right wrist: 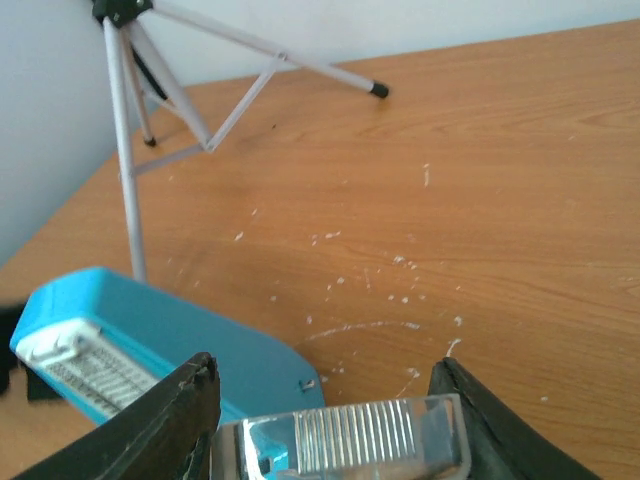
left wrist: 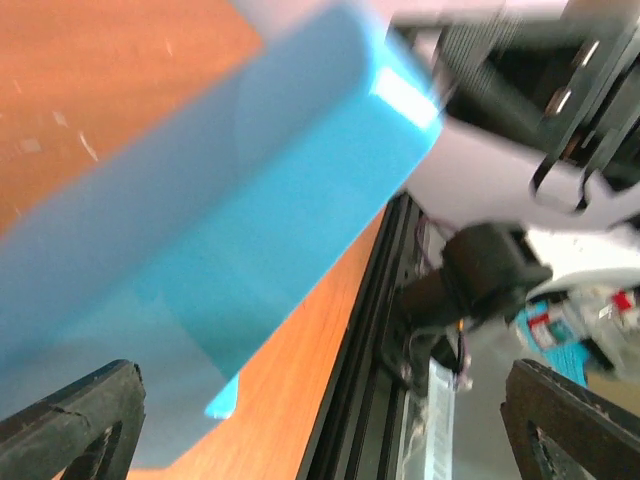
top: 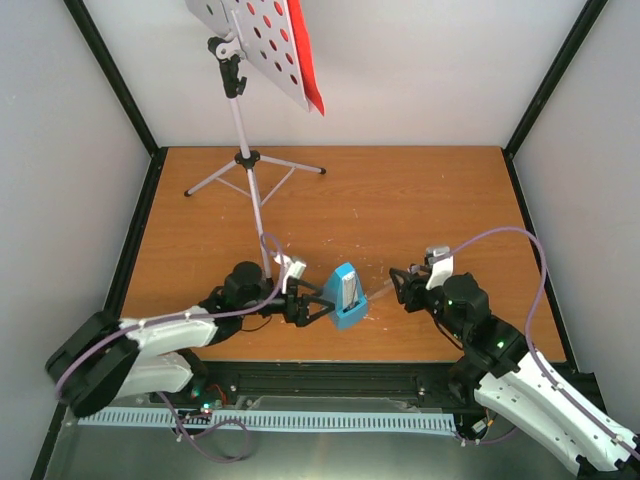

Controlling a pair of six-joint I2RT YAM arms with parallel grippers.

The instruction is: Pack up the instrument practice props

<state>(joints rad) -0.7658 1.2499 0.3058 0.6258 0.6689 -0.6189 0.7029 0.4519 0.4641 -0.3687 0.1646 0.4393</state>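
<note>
Behind the metronome (top: 346, 296), stand legs (top: 256, 172).

The stand (top: 258, 40) rises at upper left of the frame, its tripod legs on the table (top: 420, 200), a red sheet (top: 305, 55) on its desk. Low centre, the blue metronome (top: 346, 296) sits tilted between the open fingers of the left gripper (top: 318, 303). The right gripper (top: 397, 283) is just right of it.

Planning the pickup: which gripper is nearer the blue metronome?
Left. The left gripper sits right against the metronome, jaws open; the right gripper holds a clear piece just beside it.
</note>
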